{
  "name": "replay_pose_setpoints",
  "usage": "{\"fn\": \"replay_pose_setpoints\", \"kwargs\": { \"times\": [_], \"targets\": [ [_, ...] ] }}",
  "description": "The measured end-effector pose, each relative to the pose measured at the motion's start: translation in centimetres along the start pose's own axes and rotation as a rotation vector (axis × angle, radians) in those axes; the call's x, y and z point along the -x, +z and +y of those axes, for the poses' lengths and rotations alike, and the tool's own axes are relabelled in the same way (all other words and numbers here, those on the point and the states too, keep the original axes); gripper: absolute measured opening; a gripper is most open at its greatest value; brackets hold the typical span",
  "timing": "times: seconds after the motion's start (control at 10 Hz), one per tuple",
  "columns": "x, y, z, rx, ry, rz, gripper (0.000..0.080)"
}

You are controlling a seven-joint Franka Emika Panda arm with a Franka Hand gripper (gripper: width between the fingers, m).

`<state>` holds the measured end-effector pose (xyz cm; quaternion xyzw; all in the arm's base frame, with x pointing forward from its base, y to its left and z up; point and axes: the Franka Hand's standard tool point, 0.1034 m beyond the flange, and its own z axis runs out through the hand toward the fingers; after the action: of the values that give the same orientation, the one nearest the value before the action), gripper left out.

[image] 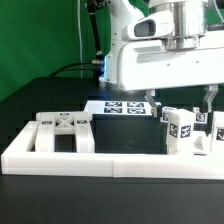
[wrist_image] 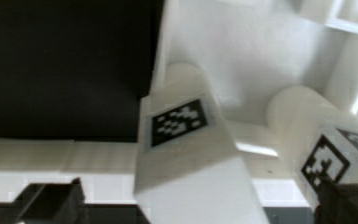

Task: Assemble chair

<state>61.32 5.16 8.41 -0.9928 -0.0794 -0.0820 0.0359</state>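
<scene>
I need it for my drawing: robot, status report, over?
Gripper open over small matte-white blocky chair legs. Nothing gripped. White ladder-like frame apart, untouched. No obstruction seen.

Green backdrop (image: pixel 40 30) behind black table (image: pixel 100 200), w/ even light.

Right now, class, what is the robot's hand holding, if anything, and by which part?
Nothing, it seems: the hand is open, its fingers standing apart on either side of a white chair leg, not gripping it.

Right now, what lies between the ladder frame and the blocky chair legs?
In the exterior view, only bare dark surface separates the ladder frame from the legs; the tag strip sits behind.
</scene>
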Motion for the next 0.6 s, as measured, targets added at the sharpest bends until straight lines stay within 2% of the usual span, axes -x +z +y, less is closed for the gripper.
{"fn": "replay_pose_setpoints", "kwargs": {
  "times": [0.1,0.3,0.4,0.5,0.6],
  "targets": [
    [0.03,0.07,0.25,0.01,-0.113,-0.002,0.0649],
    [0.09,0.09,0.49,0.014,-0.138,-0.004,0.0649],
    [0.09,0.09,0.47,0.014,-0.136,-0.004,0.0506],
    [0.09,0.09,0.47,0.013,-0.127,-0.004,0.0506],
    [0.09,0.09,0.47,0.013,-0.112,-0.004,0.0368]
  ]
}}
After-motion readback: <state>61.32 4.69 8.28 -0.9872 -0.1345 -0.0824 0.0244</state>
